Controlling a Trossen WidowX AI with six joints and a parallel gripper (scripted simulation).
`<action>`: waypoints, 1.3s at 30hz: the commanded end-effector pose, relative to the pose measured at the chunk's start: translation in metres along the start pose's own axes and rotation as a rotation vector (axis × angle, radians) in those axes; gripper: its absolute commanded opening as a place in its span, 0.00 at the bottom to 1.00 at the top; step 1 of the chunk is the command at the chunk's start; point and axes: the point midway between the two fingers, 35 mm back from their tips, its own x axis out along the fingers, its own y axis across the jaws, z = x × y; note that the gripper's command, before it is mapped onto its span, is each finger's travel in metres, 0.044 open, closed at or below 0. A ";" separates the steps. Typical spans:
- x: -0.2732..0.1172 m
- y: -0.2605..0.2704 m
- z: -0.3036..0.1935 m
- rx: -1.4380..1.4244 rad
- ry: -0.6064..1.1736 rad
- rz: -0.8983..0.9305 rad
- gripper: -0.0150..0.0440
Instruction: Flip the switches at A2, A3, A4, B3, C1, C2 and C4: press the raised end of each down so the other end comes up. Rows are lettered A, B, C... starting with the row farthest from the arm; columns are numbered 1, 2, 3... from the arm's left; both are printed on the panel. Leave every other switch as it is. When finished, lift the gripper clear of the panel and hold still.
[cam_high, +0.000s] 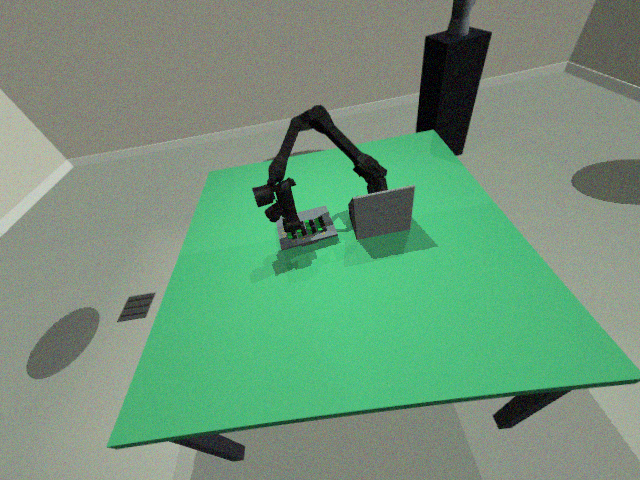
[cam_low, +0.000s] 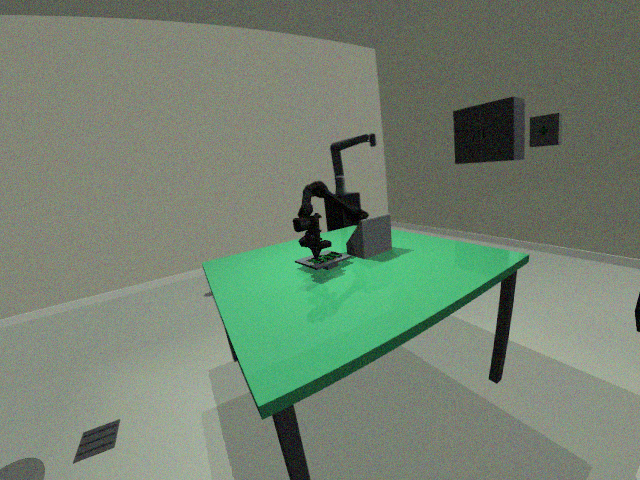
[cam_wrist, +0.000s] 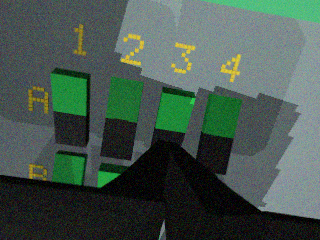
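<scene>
My end effector (cam_high: 293, 228) (cam_low: 316, 257) (cam_wrist: 164, 150), fingertips together on nothing, is down at switch A3 (cam_wrist: 174, 111), between A2 (cam_wrist: 122, 118) and A4 (cam_wrist: 219, 133). The panel (cam_high: 309, 242) (cam_low: 305, 261) (cam_wrist: 280, 185) lies inside the desk (cam_high: 361, 320) (cam_low: 361, 310) edges, near an upright gray board (cam_high: 385, 212) (cam_low: 377, 237).

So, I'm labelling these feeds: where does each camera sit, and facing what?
Top: high beyond the green table's front edge, facing down; whole arm shows.
Exterior: off one corner, lower, facing across it; arm shows.
Wrist: on the arm, facing the grey switch panel; black fingers show.
Top and exterior share table, arm, panel.
</scene>
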 end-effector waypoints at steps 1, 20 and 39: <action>-0.022 0.001 0.003 0.002 0.003 0.004 0.25; -0.028 -0.021 0.002 0.000 -0.007 -0.003 0.25; -0.005 -0.022 0.001 0.000 -0.007 -0.004 0.25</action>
